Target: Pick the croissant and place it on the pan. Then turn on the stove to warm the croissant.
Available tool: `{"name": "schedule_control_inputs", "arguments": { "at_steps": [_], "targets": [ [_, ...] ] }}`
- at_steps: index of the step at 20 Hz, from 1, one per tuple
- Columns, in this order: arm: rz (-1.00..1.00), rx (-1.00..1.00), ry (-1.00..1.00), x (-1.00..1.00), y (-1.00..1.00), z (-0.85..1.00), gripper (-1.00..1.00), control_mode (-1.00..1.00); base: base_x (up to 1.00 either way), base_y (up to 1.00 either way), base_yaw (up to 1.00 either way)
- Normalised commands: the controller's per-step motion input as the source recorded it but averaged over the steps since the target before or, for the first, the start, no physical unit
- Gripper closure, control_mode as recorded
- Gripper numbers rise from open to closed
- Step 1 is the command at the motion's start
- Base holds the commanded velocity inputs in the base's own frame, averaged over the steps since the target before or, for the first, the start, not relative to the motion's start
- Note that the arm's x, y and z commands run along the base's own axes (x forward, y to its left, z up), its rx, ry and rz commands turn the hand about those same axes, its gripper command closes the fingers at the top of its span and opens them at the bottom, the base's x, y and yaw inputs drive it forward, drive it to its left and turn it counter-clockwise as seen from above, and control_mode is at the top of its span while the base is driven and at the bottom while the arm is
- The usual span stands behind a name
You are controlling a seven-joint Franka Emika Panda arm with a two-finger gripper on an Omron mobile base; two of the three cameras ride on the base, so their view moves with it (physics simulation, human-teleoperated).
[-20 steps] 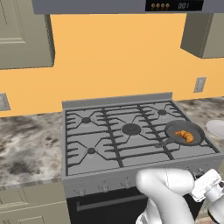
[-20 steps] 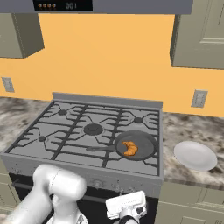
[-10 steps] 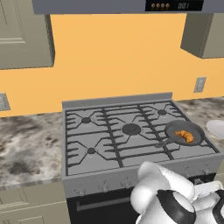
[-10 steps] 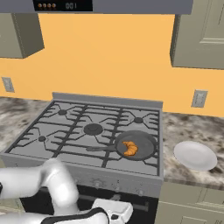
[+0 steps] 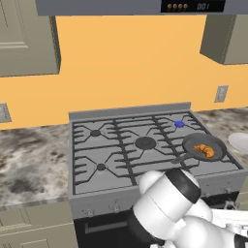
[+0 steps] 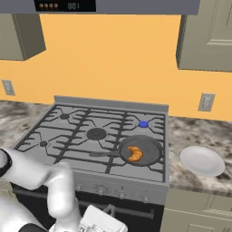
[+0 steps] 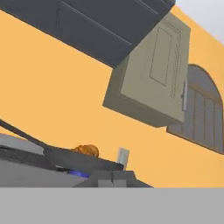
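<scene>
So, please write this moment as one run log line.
croissant: in pan | stove: blue flame behind pan | gripper: shut, at stove front

White glossy arm (image 5: pixel 169 208) showing rounded bulbous link housings with a dark grey-black band ringing one joint, smooth plastic-looking shells, and a blocky white end effector (image 6: pixel 103 222) body sitting at its tip.

The white arm (image 5: pixel 167 206) folds low, its big rounded links and dark joint band bulking across the bottom of the left base view. In the right base view the forearm (image 6: pixel 61 190) drops steeply from a bent elbow toward the bottom edge, where the white hand (image 6: pixel 102 222) sits low and partly cut off. Its fingers are closed together, gripping nothing visible.
</scene>
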Motion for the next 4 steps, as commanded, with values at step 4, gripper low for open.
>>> {"name": "schedule_control_inputs", "arguments": {
  "at_steps": [4],
  "targets": [
    [0.0, 0.0, -0.24, -0.54, 0.0, 0.16, 1.0, -1.0, 0.0, 0.0, 0.0]
  ]
}}
